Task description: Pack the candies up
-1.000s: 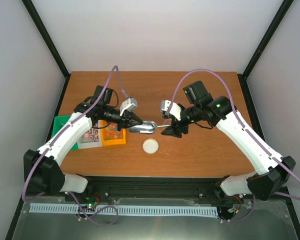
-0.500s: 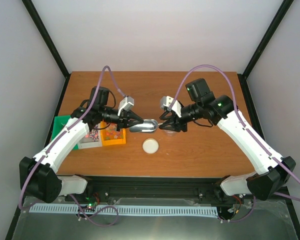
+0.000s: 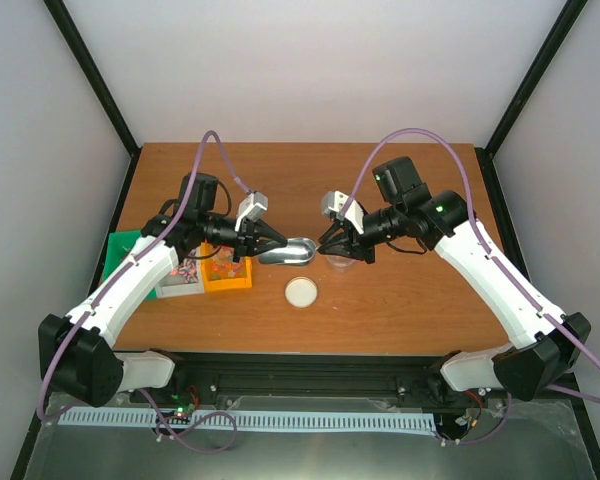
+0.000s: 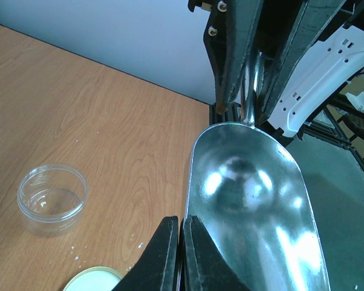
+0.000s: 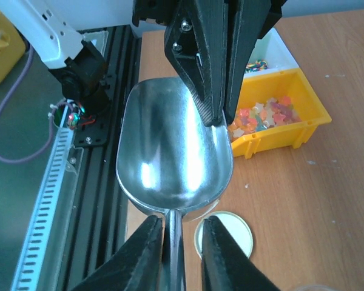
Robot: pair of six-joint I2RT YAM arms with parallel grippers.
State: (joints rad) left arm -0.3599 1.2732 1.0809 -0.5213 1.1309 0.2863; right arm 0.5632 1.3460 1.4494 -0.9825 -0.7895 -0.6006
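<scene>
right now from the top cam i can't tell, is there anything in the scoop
Observer: No. In both wrist views the bowl of the scoop is bare metal, with nothing in it.
Operator: is the right gripper on the handle yet
Observer: Not quite. The right gripper straddles the handle, but a gap shows between the handle and one finger.
Operator: what about the jar under that arm
Observer: The left wrist view shows the clear jar upright, open and empty.
</scene>
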